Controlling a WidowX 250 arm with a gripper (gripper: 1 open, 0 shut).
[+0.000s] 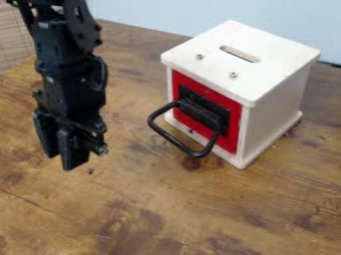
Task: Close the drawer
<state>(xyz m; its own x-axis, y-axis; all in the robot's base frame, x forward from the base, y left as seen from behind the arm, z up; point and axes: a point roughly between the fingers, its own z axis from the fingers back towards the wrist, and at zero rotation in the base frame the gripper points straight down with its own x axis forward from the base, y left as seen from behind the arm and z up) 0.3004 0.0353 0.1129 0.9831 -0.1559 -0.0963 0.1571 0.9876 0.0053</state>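
The drawer (204,112) is the red front with a dark centre in a small white cube box (253,75) at the right of the wooden table. Its front sits about level with the box face. A large black loop handle (180,131) sticks out toward the front left. My gripper (72,160) hangs on a black arm at the left, fingers pointing down close above the table. It stands well left of the handle and touches nothing. The fingers look close together with nothing between them.
The box top carries a slot (241,53) and two small screws. The brown wooden table (200,209) stretches across the front and right. A pale wall runs along the back.
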